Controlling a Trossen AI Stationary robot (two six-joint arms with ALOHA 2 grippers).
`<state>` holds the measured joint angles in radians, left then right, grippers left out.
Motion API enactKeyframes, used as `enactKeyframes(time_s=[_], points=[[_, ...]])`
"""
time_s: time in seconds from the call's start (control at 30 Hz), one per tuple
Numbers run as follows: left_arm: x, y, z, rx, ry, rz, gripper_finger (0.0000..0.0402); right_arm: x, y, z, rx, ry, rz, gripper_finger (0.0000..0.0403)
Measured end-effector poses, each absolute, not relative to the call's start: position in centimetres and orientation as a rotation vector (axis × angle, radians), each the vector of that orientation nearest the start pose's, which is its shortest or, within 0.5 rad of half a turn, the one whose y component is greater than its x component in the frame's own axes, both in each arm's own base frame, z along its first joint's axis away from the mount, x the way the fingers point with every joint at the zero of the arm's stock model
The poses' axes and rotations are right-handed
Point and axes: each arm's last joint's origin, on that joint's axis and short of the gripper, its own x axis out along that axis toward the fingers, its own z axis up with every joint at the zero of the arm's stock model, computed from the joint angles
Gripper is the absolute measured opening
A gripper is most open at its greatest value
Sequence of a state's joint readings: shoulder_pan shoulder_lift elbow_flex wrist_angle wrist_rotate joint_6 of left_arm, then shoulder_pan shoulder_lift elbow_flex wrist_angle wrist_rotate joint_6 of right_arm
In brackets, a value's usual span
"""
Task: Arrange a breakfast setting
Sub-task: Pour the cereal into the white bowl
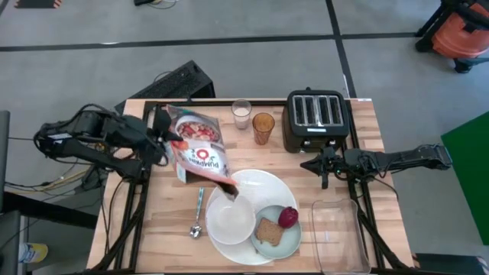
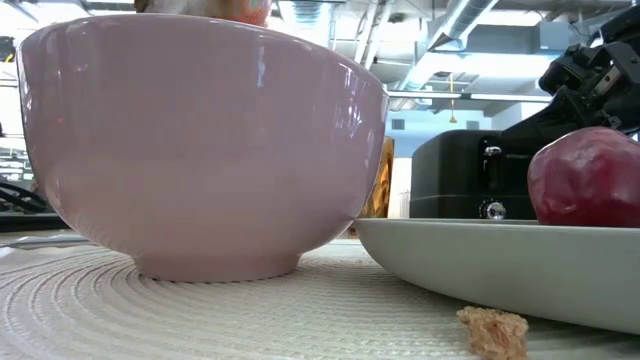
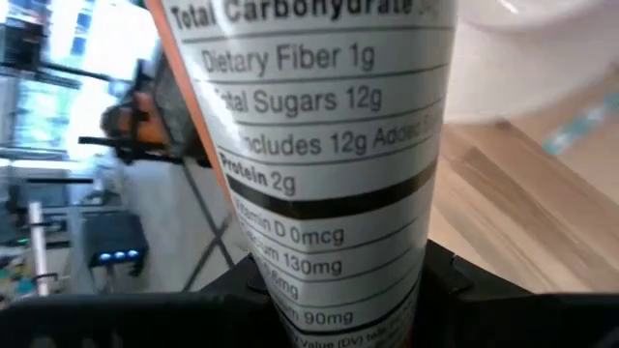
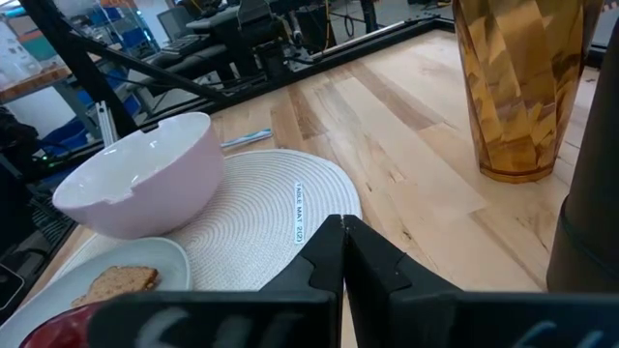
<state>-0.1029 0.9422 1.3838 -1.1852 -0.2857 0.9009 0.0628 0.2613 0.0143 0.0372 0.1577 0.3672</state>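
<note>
High view. Wooden worktop (image 1: 153, 229). Left tool (image 1: 163, 147), near the left edge, grasps the orange-white cereal box (image 1: 197, 156), which is tilted with its open end over the white bowl (image 1: 230, 218). The bowl stands on the large white table mat near the front edge. Pale green small plate (image 1: 276, 238) overlaps that mat's right side and carries toast (image 1: 267, 231) and red fruit (image 1: 288, 218). Teal-handled spoon (image 1: 198, 214) lies left of the bowl. Milk glass (image 1: 241, 114) and amber glass (image 1: 263, 127) stand side by side near the back edge, left of a black toaster (image 1: 316, 119). Right tool (image 1: 309, 164) hangs clenched and empty just in front of the toaster. Clear tray (image 1: 340, 237) at the front right corner.

Low view. Bowl fills the foreground; fruit rests on the small plate beside it.

Left wrist view. Box's nutrition panel sits between the fingers.

Right wrist view. Fingers are pressed together; bowl, toast and amber glass lie beyond.
</note>
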Motion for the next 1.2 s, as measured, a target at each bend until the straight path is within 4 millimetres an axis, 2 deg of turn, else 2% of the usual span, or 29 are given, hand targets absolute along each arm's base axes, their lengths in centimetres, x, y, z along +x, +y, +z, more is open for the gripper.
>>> enactKeyframes(time_s=[0.3,0.67,1.03,1.2], points=[[14.9,-2.4,39.6,1.108,0.893,-0.264,0.0108,11.1,0.2,15.0,0.342,0.189,-0.132,0.0031],[17.4,-5.4,38.1,1.254,0.944,-0.336,0.0108,11.2,0.2,15.0,0.342,0.189,-0.132,0.0031],[18.9,-8.5,36.8,1.442,0.964,-0.290,0.0108,11.1,0.2,15.0,0.342,0.189,-0.132,0.0031],[19.3,-9.6,36.3,1.546,0.977,-0.210,0.0108,11.1,0.2,15.0,0.342,0.189,-0.132,0.0031]])
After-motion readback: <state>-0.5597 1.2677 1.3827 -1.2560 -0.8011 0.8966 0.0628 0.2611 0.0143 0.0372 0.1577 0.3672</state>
